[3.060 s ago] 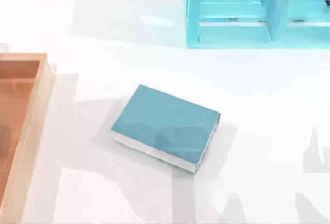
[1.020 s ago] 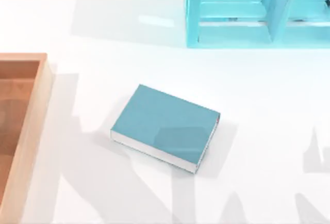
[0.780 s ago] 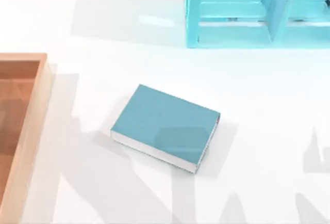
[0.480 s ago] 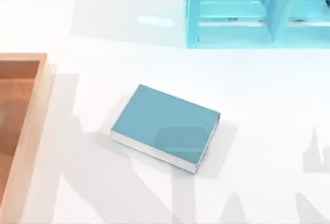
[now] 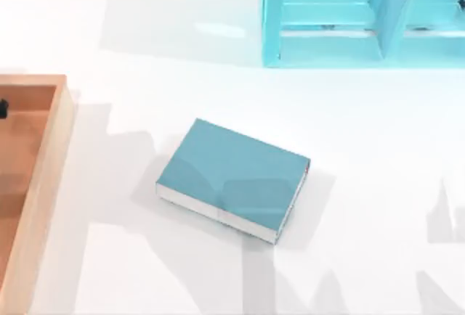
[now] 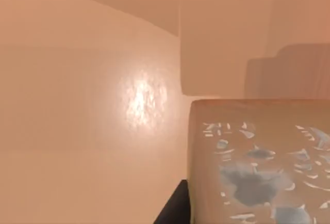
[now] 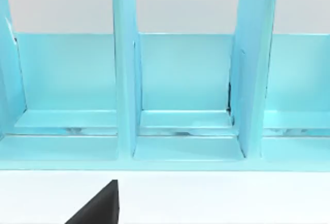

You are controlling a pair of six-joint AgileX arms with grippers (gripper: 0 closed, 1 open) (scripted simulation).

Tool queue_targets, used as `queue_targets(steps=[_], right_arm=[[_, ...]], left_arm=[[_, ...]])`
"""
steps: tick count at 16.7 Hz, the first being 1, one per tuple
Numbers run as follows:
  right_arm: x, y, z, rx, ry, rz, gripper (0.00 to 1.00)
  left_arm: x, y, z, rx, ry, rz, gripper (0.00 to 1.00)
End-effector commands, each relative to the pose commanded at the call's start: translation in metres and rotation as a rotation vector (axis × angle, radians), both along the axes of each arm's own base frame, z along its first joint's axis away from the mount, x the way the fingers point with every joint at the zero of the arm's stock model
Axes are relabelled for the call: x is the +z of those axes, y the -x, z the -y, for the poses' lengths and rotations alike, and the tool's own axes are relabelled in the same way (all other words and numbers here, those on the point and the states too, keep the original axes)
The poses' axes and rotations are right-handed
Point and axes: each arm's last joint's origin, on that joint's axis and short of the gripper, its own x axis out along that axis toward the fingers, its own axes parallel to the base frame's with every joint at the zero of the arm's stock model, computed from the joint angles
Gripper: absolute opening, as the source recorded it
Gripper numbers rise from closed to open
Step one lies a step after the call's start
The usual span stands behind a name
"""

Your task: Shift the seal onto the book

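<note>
Seal (image 6: 258,167) close against left wrist camera, cut off | book (image 5: 232,178) bare | finger states unreadable

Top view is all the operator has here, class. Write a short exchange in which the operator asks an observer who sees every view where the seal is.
Operator: I see the book mid-table with nothing on it, and a wooden tray at the left. Where is the seal?
Observer: The left wrist view shows the seal close up beside the left gripper, with the tray's floor behind it.
Operator: And the right arm?
Observer: The right wrist view has the right gripper over the white table, facing the open compartments of the light-blue shelf.
</note>
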Motion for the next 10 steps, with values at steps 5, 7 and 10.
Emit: queue_targets(steps=[5, 7, 10], right_arm=[[0.000, 0.000, 0.000, 0.000, 0.000, 0.000, 1.00], [0.000, 0.000, 0.000, 0.000, 0.000, 0.000, 1.00], [0.000, 0.000, 0.000, 0.000, 0.000, 0.000, 1.00]], left_arm=[[0.037, 0.000, 0.058, -0.004, -0.001, -0.094, 0.00], [0.059, 0.002, 0.085, -0.019, -0.014, -0.071, 0.00], [0.093, 0.009, 0.116, -0.037, -0.025, 0.018, 0.00]])
